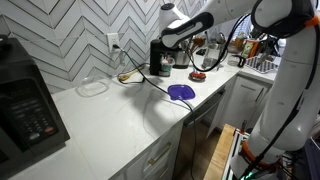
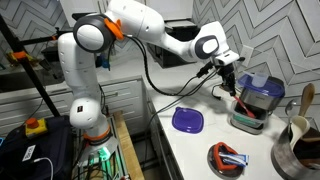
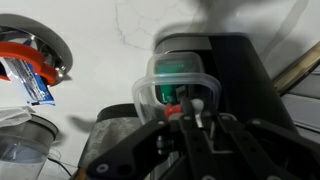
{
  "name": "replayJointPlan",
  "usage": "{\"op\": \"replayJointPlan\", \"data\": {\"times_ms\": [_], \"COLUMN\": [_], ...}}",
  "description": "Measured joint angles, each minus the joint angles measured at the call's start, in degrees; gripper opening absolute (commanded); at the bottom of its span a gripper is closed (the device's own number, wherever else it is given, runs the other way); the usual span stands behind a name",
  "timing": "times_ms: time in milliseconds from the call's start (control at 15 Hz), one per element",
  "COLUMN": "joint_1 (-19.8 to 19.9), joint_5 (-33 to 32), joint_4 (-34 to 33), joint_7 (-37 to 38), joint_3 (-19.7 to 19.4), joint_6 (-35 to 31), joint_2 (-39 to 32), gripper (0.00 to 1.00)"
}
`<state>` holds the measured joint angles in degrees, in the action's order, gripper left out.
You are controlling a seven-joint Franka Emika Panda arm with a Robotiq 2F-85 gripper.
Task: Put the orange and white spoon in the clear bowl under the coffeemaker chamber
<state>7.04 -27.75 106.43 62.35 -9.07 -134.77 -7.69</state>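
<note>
1 white counter (image 1: 110, 112), herringbone-tiled wall (image 1: 70, 35), orange and white spoon (image 3: 183, 104) in hand (image 2: 229, 76)

Place: a kitchen around me | white herringbone tile wall (image 1: 70, 35) | white counter (image 1: 110, 120) over drawers (image 1: 155, 158) | black keypad microwave (image 1: 25, 110) | coffee machine (image 1: 158, 57)

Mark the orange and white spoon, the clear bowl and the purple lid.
spoon (image 3: 181, 108): wrist view, end between the gripper fingers.
clear bowl (image 3: 153, 80): wrist view, left wall.
purple lid (image 2: 187, 121): an exterior view, centre.
</note>
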Motion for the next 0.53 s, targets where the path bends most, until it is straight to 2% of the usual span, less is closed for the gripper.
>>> {"op": "replayJointPlan", "data": {"times_ms": [133,200,267,400,533], "joint_1": [-0.38,-0.53,-0.66,-0.91,-1.14], "joint_5": [-0.42,-0.67,-0.92,-1.43,-1.61], "joint_4": [-0.08,-0.17,-0.37,-0.95,-1.55], "joint_7": [0.19,0.45,0.76,1.83,2.74], "joint_3": [-0.01,-0.02,-0.05,-0.25,-0.54], "joint_6": [-0.73,-1.06,-1.28,-1.51,-1.51], "joint_2": [-0.91,-1.3,-1.64,-2.07,-2.34], "gripper": [0.04,0.2,0.41,0.45,0.59]}}
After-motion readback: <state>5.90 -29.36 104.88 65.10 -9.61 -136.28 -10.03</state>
